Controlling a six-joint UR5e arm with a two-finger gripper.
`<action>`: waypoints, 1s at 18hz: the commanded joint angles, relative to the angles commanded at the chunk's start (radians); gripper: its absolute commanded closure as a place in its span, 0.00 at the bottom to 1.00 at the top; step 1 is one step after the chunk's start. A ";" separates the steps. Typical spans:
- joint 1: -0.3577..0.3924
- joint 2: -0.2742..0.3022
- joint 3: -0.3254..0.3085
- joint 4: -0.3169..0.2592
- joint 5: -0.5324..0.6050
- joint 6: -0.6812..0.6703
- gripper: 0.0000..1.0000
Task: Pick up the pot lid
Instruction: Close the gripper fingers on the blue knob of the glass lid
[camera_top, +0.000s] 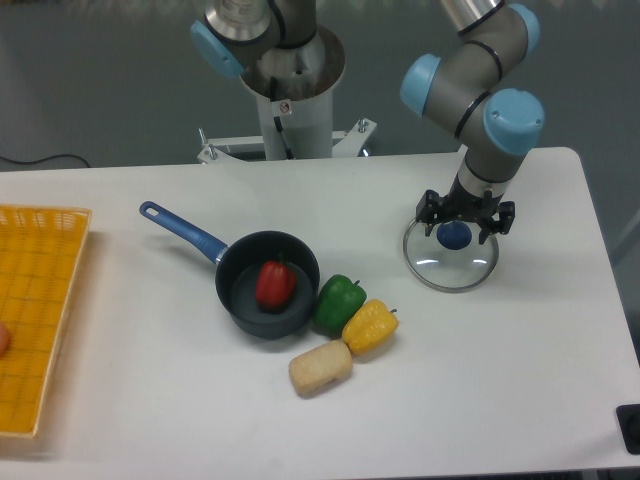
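Camera view, fixed, looking down on a white table.

- UR5e arm: grey with pale blue joint caps, reaching down over the table's right side. Its pedestal stands at the far edge and carries a small red-and-white sticker, too small to read.
- Gripper: pointing straight down, fingers spread wide, one either side of the lid's blue knob. Cannot tell whether either finger touches the knob; nothing pinched.
- Yellow basket: at the left edge.
- Pot: dark, mid-table, blue handle angled to the far left. A red pepper sits inside.
- Pot lid: glass with a metal rim, flat on the table right of the pot and well apart from it, directly under the gripper.
- Green pepper: touching the pot's right side.
- Yellow pepper: against the green one.
- Beige block: just in front of both.
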 joint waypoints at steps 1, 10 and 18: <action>0.000 -0.003 0.000 0.008 0.000 0.000 0.00; 0.002 -0.021 0.000 0.028 0.002 0.002 0.00; 0.002 -0.032 0.000 0.028 0.003 0.003 0.00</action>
